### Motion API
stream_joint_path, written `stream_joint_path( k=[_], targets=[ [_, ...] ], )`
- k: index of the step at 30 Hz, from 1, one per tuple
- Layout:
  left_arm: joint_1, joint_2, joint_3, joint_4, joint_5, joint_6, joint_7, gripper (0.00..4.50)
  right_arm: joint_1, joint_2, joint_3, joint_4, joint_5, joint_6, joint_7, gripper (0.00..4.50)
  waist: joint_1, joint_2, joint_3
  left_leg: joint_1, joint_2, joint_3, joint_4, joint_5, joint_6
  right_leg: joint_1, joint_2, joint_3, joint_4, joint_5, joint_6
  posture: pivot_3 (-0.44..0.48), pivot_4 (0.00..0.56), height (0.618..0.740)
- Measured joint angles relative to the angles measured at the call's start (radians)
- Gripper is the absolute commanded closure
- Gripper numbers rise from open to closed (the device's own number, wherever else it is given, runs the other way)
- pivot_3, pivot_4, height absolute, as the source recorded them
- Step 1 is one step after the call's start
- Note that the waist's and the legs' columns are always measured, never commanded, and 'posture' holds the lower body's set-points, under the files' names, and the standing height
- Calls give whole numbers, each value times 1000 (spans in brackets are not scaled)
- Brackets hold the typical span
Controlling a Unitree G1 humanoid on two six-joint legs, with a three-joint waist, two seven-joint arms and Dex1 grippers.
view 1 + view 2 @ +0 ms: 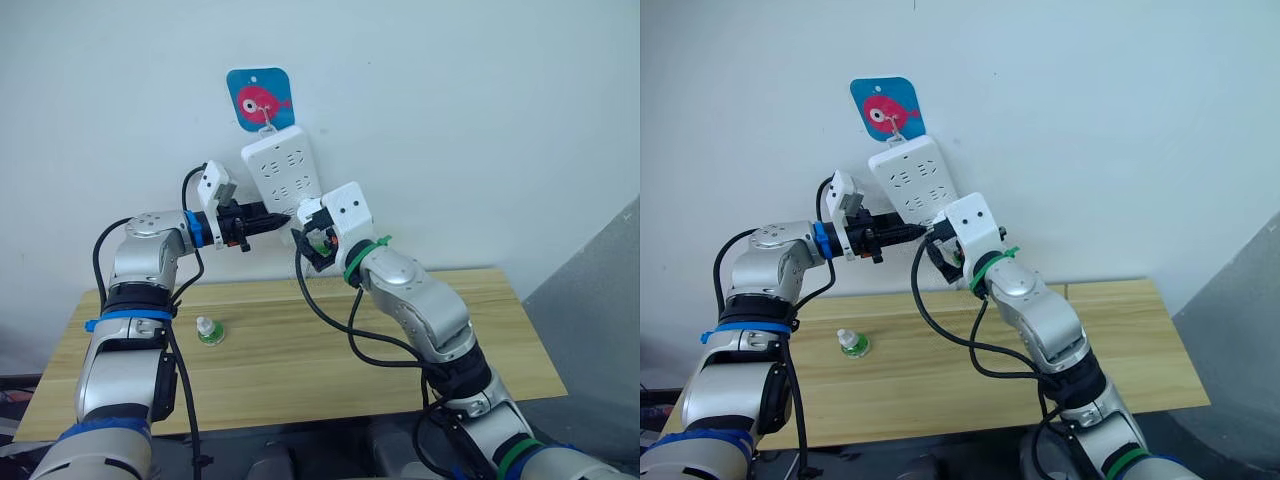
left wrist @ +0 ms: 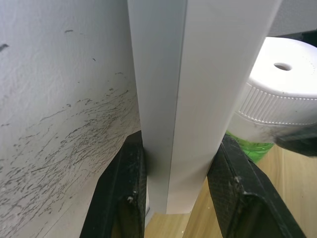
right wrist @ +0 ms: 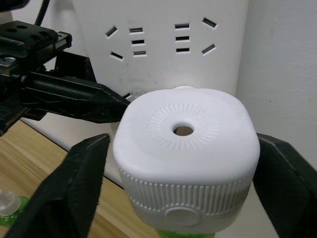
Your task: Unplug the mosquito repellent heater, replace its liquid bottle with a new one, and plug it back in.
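The mosquito repellent heater [image 3: 183,148], white with a round vented top, sits between the fingers of my right gripper [image 3: 182,163], which is closing on it. A green liquid bottle [image 2: 250,148] hangs under it. The heater is pressed close to the lower end of the white wall power strip [image 1: 280,170]; I cannot tell whether its prongs are in a socket. My left gripper [image 2: 178,144] is shut on the strip's lower end, one finger on the front and one on the back. A second small green bottle [image 1: 209,330] stands on the wooden table, below my left arm.
The power strip hangs from a blue fish hook [image 1: 259,99] on the white wall. The wooden table [image 1: 400,330] stands against the wall beneath both arms. Black cables loop down from both forearms over the table.
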Motion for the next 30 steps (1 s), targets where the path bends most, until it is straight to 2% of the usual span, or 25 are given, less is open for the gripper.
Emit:
stream_joint_path(
  k=[1,8,15,17,23,25,30],
  targets=[
    [1,0,0,-1,0,0,1,3195,0,0,-2,0,-3,-2,1,1486,0,0,0,0,0,0,0,0,0,0,0,0,0,0,0,-170,99,724],
    [5,-11,0,-3,2,-29,12,3195,10,-1,-14,-22,-7,15,10,1481,3,0,0,0,-1,-1,0,1,-1,0,-1,-1,1,0,0,-195,96,724],
    [-2,-19,0,49,5,-85,23,3195,84,-122,-23,-277,45,172,100,1481,-5,0,0,-2,-5,-2,2,3,-2,0,-5,-2,3,-1,0,-228,92,724],
    [-5,-18,1,68,6,-94,33,3195,104,-151,-34,-346,68,213,128,1481,-11,0,0,-1,-6,-3,1,7,0,1,-5,-2,3,-3,4,-234,90,724],
    [17,5,19,62,-16,-89,38,3195,105,-166,-137,-406,132,281,159,1481,-36,0,0,1,-10,-3,0,13,5,1,-6,2,7,-2,5,-240,83,724],
    [49,26,33,28,-33,-85,29,2489,104,-150,-183,-405,146,296,157,1481,-51,0,0,1,-10,-3,-2,13,4,-1,-6,2,7,-2,5,-240,83,724],
    [193,81,68,-139,-34,-122,69,1101,101,-151,-272,-404,172,313,157,1481,-79,0,0,-6,-10,-5,-4,13,4,-8,-8,1,9,0,-1,-239,81,724]
  ],
)
